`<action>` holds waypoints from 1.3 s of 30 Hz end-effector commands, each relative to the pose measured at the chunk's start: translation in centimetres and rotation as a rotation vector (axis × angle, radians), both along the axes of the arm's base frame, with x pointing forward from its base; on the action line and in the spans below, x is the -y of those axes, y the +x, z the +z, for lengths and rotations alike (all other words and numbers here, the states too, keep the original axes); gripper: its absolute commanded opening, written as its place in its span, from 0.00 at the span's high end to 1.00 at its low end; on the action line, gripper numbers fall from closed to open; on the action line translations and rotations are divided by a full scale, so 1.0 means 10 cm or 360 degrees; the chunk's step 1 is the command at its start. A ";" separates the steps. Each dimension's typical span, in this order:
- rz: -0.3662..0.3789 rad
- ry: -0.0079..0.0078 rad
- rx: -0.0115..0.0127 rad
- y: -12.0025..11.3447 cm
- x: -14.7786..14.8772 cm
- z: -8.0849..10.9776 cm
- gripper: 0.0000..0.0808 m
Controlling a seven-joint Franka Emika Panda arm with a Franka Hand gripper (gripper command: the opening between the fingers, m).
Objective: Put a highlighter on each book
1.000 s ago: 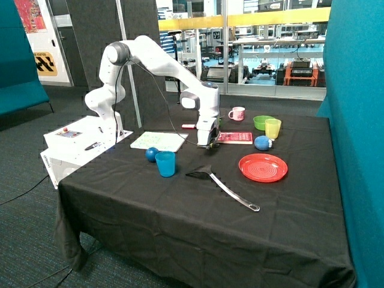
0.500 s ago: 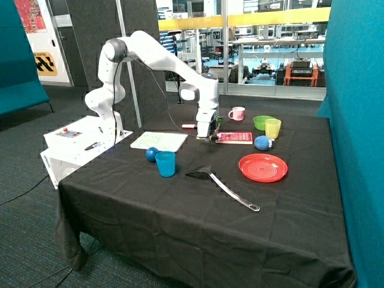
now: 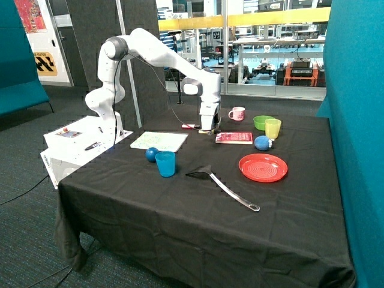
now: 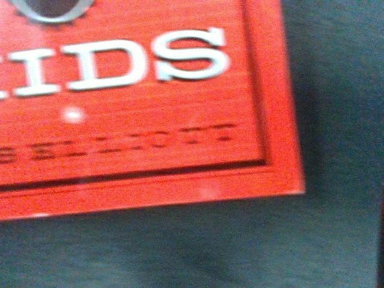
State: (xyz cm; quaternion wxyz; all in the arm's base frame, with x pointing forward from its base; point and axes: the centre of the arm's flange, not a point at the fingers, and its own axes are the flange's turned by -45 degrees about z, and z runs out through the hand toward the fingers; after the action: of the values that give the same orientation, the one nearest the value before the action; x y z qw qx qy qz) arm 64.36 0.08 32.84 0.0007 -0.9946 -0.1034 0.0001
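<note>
The small red book (image 3: 234, 138) lies flat on the black tablecloth, and its cover with pale print takes up the upper left of the wrist view (image 4: 138, 102). The larger white book speckled green (image 3: 159, 141) lies toward the robot's base. My gripper (image 3: 208, 128) hangs just above the cloth beside the red book's end, between the two books. A red highlighter (image 3: 189, 126) lies on the cloth just behind the gripper. The pale yellow highlighter does not show clearly; a small pale bit sits at the gripper's tip, and I cannot tell what it is.
A blue cup (image 3: 165, 163) and blue ball (image 3: 152, 153) stand in front of the white book. A black spatula (image 3: 222, 185) and red plate (image 3: 263, 167) lie nearer the front. A pink mug (image 3: 237, 113), green bowl (image 3: 260, 122), yellow cup (image 3: 273, 128) and blue object (image 3: 262, 143) sit behind.
The gripper has risen from the cloth at the red book's near corner and moved back toward the far side of the table. The books have not moved.
</note>
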 end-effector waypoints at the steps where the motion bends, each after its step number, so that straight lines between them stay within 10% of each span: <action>1: 0.0067 -0.00021 0.00006 0.01 -0.35 0.07 1.00; 19: 0.0113 -0.00021 0.00006 0.41 -0.87 0.05 1.00; 39: 0.0075 -0.00021 0.00006 0.65 -0.82 -0.18 1.00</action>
State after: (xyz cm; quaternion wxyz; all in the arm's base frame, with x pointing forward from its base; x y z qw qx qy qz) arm 69.64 8.44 31.96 0.0004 -0.9919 -0.1273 -0.0014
